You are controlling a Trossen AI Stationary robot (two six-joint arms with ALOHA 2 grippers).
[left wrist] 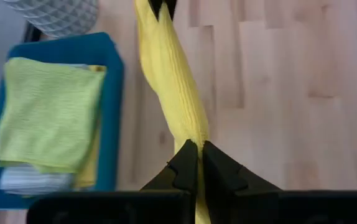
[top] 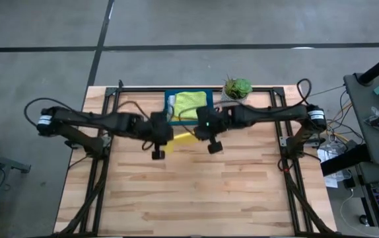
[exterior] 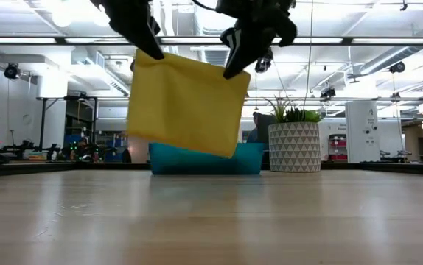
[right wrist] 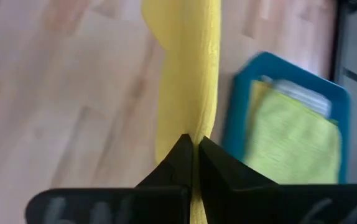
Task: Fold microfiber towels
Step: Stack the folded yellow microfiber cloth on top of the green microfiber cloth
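Note:
A yellow microfiber towel hangs spread between my two grippers above the middle of the table, its lower edge clear of the wood. My left gripper is shut on its upper left corner and my right gripper on its upper right corner, which sits a little lower. From above only a sliver of this towel shows between the hands. A lime green towel lies on top of other folded towels in the teal tray at the far edge. My left gripper pinches the yellow towel's upper left corner between its two fingers, slanting down from above. The cloth hangs below, clear of the table. My right gripper pinches the upper right corner the same way. The top edge runs nearly straight between the grippers.
A potted plant in a patterned white pot stands at the far edge, right of the tray. Bare wood stretches from the grippers to the near edge. Black frame rails run along both sides of the table.

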